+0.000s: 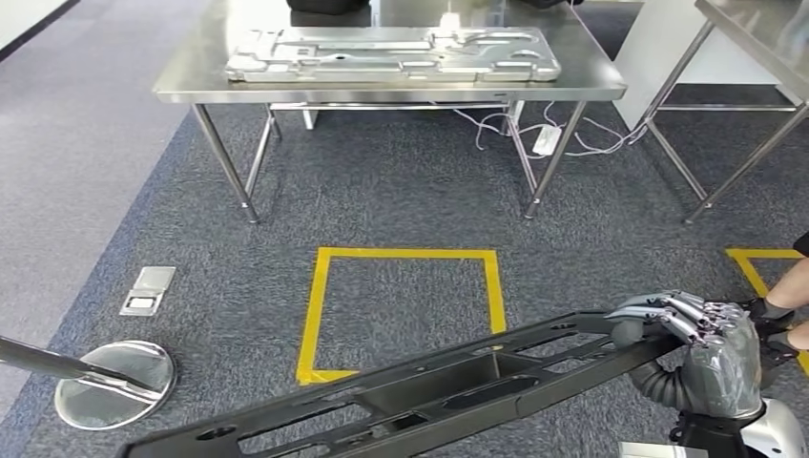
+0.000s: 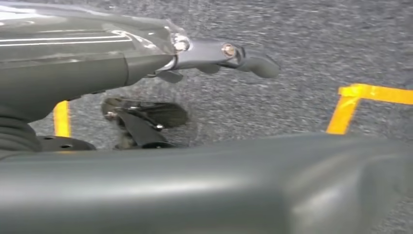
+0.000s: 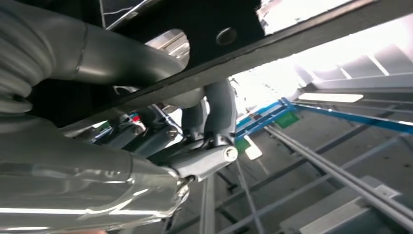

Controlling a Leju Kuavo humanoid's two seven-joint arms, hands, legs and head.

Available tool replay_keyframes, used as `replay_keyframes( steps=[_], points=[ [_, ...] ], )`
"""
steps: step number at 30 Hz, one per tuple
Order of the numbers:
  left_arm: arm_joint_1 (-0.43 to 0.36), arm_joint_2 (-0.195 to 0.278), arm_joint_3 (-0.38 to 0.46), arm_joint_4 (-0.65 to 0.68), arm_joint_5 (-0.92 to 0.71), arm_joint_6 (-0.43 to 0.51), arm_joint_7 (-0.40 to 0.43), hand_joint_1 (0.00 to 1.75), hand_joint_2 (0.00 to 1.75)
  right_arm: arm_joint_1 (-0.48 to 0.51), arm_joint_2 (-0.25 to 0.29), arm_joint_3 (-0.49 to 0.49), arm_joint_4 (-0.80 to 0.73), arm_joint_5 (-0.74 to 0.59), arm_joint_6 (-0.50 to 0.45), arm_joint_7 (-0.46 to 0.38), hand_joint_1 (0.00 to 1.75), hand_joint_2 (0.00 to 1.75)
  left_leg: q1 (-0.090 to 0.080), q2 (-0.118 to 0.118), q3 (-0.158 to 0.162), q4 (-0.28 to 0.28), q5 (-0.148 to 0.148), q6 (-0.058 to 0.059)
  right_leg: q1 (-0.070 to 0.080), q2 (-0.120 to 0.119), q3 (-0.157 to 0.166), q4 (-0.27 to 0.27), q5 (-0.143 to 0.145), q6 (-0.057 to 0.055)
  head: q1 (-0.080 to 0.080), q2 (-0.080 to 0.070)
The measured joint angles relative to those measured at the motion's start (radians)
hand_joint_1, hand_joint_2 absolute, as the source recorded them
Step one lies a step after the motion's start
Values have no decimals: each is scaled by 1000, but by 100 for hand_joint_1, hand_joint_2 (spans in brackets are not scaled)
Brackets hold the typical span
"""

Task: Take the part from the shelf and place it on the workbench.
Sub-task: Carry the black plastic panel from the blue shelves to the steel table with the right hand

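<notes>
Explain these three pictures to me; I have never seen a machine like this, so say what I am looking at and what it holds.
This is a walking humanoid robot with two silver arms that end in many-fingered hands.

The wide picture comes from a camera high on its body, looking forward and down. Its right hand grips one end of a long black part full of cut-outs, carried across its front. Ahead stands a steel workbench with a silver metal panel lying on it. Yellow tape marks a square on the carpet.

The other two pictures come from cameras at the wrists and are turned. One shows the left hand above the carpet, the dark part close beside it; whether it grips is unclear. The other looks up past the right hand's fingers curled around the part's edge.
</notes>
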Motion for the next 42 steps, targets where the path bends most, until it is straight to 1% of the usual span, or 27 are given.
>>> replay_keyframes(
  steps=[3, 5, 7, 8, 9, 10, 11, 13, 14, 18, 20, 21, 23, 24, 25, 26, 28, 29, 30, 32, 35, 36, 38, 39, 40, 41, 42],
  points=[
    [-2, 0, 0, 0, 1, 0, -2, 0, 175, -3, -2, 1, 1, -1, -1, -1, 175, 175, 0, 4, 2, -1, -9, -13, -2, 5, 5, -11, -11, -14, 0, 0],
    [-3, 0, 0, 0, 1, 0, -4, 0, 175, -5, -2, 1, 1, -1, -1, -1, 175, 175, 2, 1, -19, 50, -39, -25, -8, 6, 12, -15, -14, -24, 0, 0],
    [-1, 0, 0, 0, 1, 0, -4, 0, 175, -6, -2, 2, 3, -2, -2, -1, 175, 175, 6, -1, -86, 174, -89, -35, -10, 6, 19, -16, -21, -30, 0, 0],
    [0, 0, 0, 0, 1, 0, -4, 0, 175, -6, -2, 3, 5, -3, -2, -1, 175, 175, 8, -1, -124, 235, -106, -38, -10, 8, 23, -16, -25, -31, 0, 0],
    [2, 1, 0, 0, 1, 0, -4, 0, 175, -5, -2, 4, 7, -4, -2, -1, 175, 175, 9, -2, -151, 272, -106, -39, -10, 9, 28, -15, -30, -31, 0, 0],
    [3, 1, 0, 0, 1, 0, -4, 0, 175, -5, -2, 5, 8, -5, -3, -1, 175, 175, 10, -2, -159, 267, -83, -39, -10, 11, 36, -15, -35, -29, 0, 0],
    [4, 3, 0, 0, 1, 0, -4, 0, 175, -5, -1, 6, 9, -6, -4, -1, 175, 175, 10, -2, -149, 223, -40, -36, -10, 13, 46, -15, -42, -28, 0, 0],
    [5, 6, 0, 0, 1, 0, -4, 0, 175, -5, -1, 7, 11, -6, -6, -1, 175, 175, 7, -3, -106, 102, 45, -26, -9, 16, 66, -16, -56, -22, 0, 0],
    [4, 8, 0, 0, 1, 0, -4, 0, 175, -6, 0, 8, 12, -6, -7, -1, 175, 175, 4, -4, -90, 59, 64, -20, -9, 17, 70, -16, -60, -18, 0, 0],
    [3, 12, 0, 0, 1, 0, -4, 0, 175, -7, 1, 12, 15, -3, -11, -3, 175, 175, 0, -6, -73, 16, 50, -2, -10, 20, 71, -23, -67, 5, 0, 0],
    [0, 13, 0, 0, 0, 0, -5, 0, 175, -10, 2, 13, 16, 0, -15, -8, 175, 175, 5, -6, -58, 1, 50, 8, -10, 20, 61, 13, -91, 11, 0, 0],
    [-2, 14, 0, 0, 0, 0, -5, 0, 175, -10, 2, 13, 16, 1, -17, -11, 175, 175, 7, -5, -51, -4, 49, 12, -10, 20, 37, 62, -114, 12, 0, 0],
    [-5, 14, -1, 0, -1, 0, -5, 0, 175, -9, 2, 14, 20, -2, -20, -16, 175, 175, 6, -5, -42, -5, 42, 18, -9, 20, -39, 194, -162, 14, 0, 0],
    [-5, 14, -1, 0, -1, 0, -5, 0, 175, -8, 2, 14, 22, -5, -20, -19, 175, 175, 5, -5, -36, -5, 37, 19, -9, 20, -71, 239, -167, 15, 0, 0],
    [-5, 14, -1, 0, -1, 0, -5, 0, 175, -7, 2, 14, 23, -9, -20, -22, 175, 175, 5, -5, -29, -5, 31, 18, -9, 20, -86, 248, -149, 16, 0, 0],
    [-6, 14, -2, 0, -2, 0, -5, 0, 175, -7, 2, 14, 24, -13, -20, -25, 175, 175, 5, -4, -20, -5, 25, 16, -8, 19, -82, 217, -111, 16, 0, 0],
    [-6, 15, -2, 0, -2, 0, -6, 0, 175, -7, 3, 14, 26, -19, -20, -28, 175, 175, 4, -4, 0, -5, 10, 9, -7, 9, -37, 93, -26, 13, 0, 0],
    [-7, 15, -2, 0, -2, 0, -5, 0, 175, -8, 4, 14, 26, -21, -20, -29, 175, 175, 2, -3, 5, -3, 3, 4, -4, 2, -18, 42, -6, 8, 0, 0],
    [-8, 15, -2, 0, -2, 0, -5, 0, 175, -8, 5, 14, 27, -23, -20, -29, 175, 175, 1, -1, 6, -3, -1, 0, -2, -4, -8, 13, 0, 2, 0, 0],
    [-10, 16, -2, 0, -2, 0, -5, 0, 175, -8, 7, 14, 28, -21, -22, -31, 175, 175, -2, 4, 7, -4, -6, -7, 3, -1, -6, 0, -10, -8, 0, 0],
    [-16, 18, -4, 0, -1, 0, -6, 0, 175, -8, 10, 14, 28, -6, -26, -35, 175, 175, 0, 5, -1, 25, -30, -22, -4, 6, 1, -5, -15, -23, 0, 0],
    [-18, 18, -4, 0, -1, 0, -6, 0, 175, -8, 11, 15, 28, 0, -28, -35, 175, 175, 2, 3, -23, 72, -54, -28, -7, 6, 5, -6, -18, -29, -1, 0],
    [-17, 18, -5, 0, 0, 2, -5, 0, 175, -6, 14, 15, 28, 7, -32, -35, 175, 175, 6, 0, -100, 209, -104, -35, -7, 8, 12, -6, -25, -35, -1, 0],
    [-16, 18, -5, 0, 0, 3, -4, 0, 175, -4, 15, 15, 28, 9, -35, -34, 175, 175, 7, 0, -135, 262, -114, -37, -7, 10, 16, -6, -29, -35, 0, 0],
    [-15, 19, -5, 0, 0, 5, -3, 0, 175, -1, 16, 15, 28, 10, -38, -34, 175, 175, 7, -1, -155, 281, -103, -36, -7, 12, 21, -6, -33, -34, 0, 0],
    [-14, 19, -5, 0, 0, 6, -3, 0, 175, 3, 17, 15, 28, 11, -40, -33, 175, 175, 6, -1, -154, 258, -70, -33, -7, 14, 29, -6, -38, -33, 0, 0],
    [-13, 20, -5, 0, 0, 8, -2, 0, 175, 6, 17, 14, 27, 12, -42, -33, 175, 175, 5, -2, -137, 202, -22, -28, -6, 16, 39, -6, -44, -32, 0, 0]
  ],
)
